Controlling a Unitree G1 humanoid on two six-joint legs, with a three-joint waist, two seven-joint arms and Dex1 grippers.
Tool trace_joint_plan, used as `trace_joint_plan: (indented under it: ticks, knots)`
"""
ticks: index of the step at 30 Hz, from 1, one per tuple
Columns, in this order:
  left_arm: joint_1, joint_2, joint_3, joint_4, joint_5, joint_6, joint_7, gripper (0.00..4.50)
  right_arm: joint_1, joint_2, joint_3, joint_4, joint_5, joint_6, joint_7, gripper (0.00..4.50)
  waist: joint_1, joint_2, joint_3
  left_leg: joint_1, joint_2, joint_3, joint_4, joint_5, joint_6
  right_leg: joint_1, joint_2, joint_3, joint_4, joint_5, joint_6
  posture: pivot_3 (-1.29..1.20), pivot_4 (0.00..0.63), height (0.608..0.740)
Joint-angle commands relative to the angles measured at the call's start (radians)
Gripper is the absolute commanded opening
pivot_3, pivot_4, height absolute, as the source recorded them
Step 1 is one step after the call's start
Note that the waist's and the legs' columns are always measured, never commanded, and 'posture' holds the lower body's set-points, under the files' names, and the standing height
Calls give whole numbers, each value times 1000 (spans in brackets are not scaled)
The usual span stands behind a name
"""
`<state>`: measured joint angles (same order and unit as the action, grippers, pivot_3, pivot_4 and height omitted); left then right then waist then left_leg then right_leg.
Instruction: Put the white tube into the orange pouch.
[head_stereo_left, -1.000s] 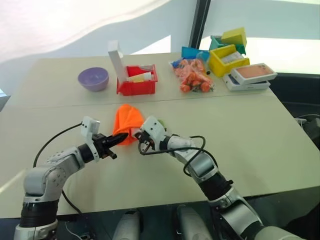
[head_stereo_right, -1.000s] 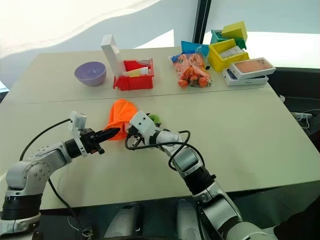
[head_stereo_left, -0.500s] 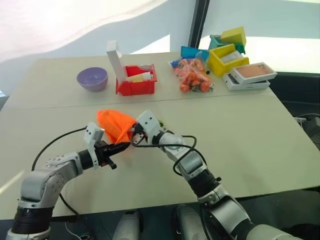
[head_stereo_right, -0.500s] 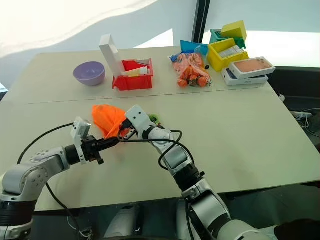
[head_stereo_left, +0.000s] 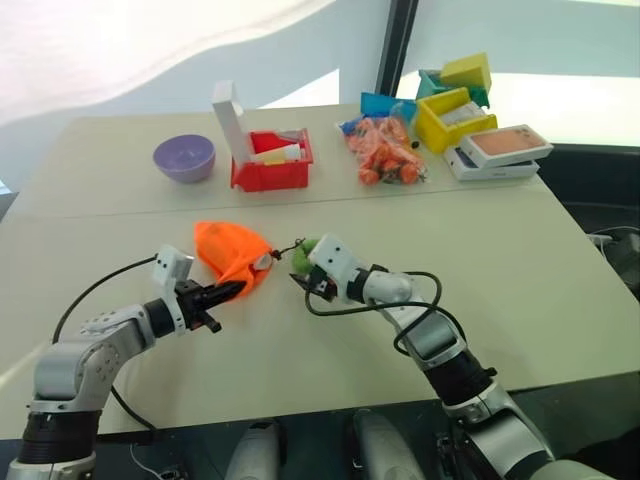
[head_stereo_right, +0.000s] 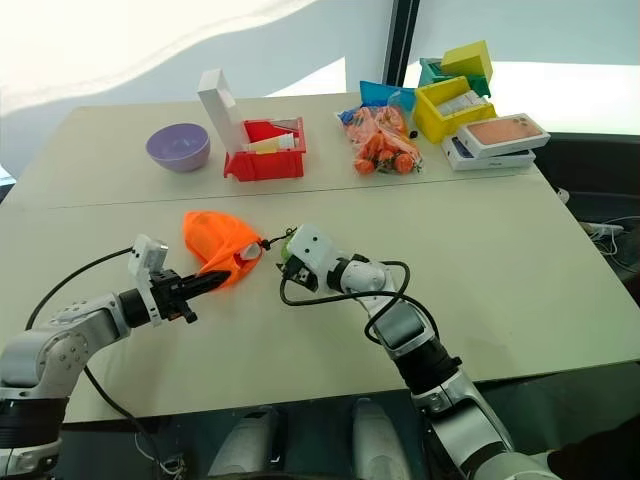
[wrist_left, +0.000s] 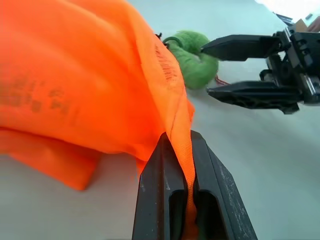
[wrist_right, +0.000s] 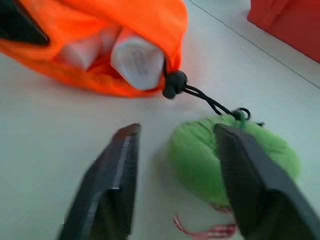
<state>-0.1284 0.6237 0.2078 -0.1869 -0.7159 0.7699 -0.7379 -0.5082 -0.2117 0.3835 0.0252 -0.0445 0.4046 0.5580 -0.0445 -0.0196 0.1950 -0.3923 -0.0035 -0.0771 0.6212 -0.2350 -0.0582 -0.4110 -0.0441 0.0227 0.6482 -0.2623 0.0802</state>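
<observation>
Lying w/ white tube (wrist_right: 134, 61) inside, orange pouch (head_stereo_left: 228, 254) pinched by left gripper (head_stereo_left: 232, 291)

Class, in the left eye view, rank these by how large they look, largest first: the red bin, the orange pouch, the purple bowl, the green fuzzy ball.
1. red bin
2. orange pouch, nearly matching the bin, and nearer the camera
3. purple bowl
4. green fuzzy ball

Daylight floods in from the far side and blows out the backdrop above the bench (head_stereo_left: 520, 260) to plain white. The benchtop is evenly lit with soft, faint shadows. In the right wrist view, the near claw fingers (wrist_right: 112, 195) are blurred and out of focus.
</observation>
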Motion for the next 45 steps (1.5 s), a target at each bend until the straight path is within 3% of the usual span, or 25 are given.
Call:
trace_joint_plan:
  ticks: [1,4,7,10,11,15,19,24,30,33,36,38,45]
  knots:
    - [-22,-7,22,-1,-25,15,2,0,-19,7,1,7,-32,-19,-21,3315,1,0,0,0,0,0,0,0,0,0,0,0,0,0,0,0,150,740]
    - [-33,-30,40,-2,-69,33,-3,0,-29,16,5,49,-53,-20,-38,3315,2,0,0,0,0,0,0,0,0,0,-1,0,0,0,0,0,150,740]
    - [-22,-28,44,-23,-88,37,-24,812,-37,27,-3,77,-62,-20,-53,3392,0,0,0,0,0,0,1,0,0,1,-1,0,0,0,0,0,150,740]
    - [-27,-28,42,-12,-55,24,17,2339,-42,29,-12,94,-73,-18,-71,2588,2,0,0,0,0,0,1,0,0,1,-1,0,0,0,0,0,150,740]
    - [-30,-30,55,-7,-65,24,21,2841,-42,24,-16,96,-79,-15,-78,2120,2,0,0,0,0,0,1,0,0,1,-1,0,0,0,0,0,150,740]
    - [-48,-36,100,6,-95,21,34,2913,-25,-11,-48,56,-77,-4,-82,23,2,0,0,0,0,0,1,0,0,1,-1,0,0,0,0,0,150,740]
    - [-57,-31,113,18,-84,10,43,2913,40,-95,-115,-70,-24,17,-28,23,12,0,0,0,-1,0,1,0,0,2,-2,0,-1,0,1,0,150,740]
    - [-64,-26,85,13,-54,-9,34,2913,186,-208,-330,-312,195,124,92,23,27,0,0,-1,-1,1,1,0,0,2,-3,0,-2,-1,2,0,150,740]
    - [-106,-39,24,24,-9,-51,15,2913,264,-257,-512,-459,417,266,139,23,29,0,0,0,-1,2,1,0,0,2,-1,0,-2,-2,-2,0,150,740]
    - [-163,-48,-19,40,11,-77,-15,2913,281,-281,-521,-503,468,300,150,23,31,0,0,0,-1,2,1,0,0,2,-1,0,-2,-2,-2,0,150,740]
    - [-218,-45,-48,57,-8,-72,-84,3781,276,-289,-498,-505,469,298,139,0,30,0,0,0,-1,3,2,0,0,3,-1,0,-2,-2,-2,0,150,740]
    - [-291,-55,-97,106,55,-123,-101,4470,265,-288,-479,-497,465,287,136,0,31,0,0,0,-1,3,2,0,0,2,-1,0,-2,-2,-2,0,150,740]
    - [-518,-75,-305,357,288,-380,-287,4470,232,-299,-417,-464,440,247,142,0,30,0,0,-1,-2,4,3,0,0,3,0,0,-2,-1,1,0,150,740]
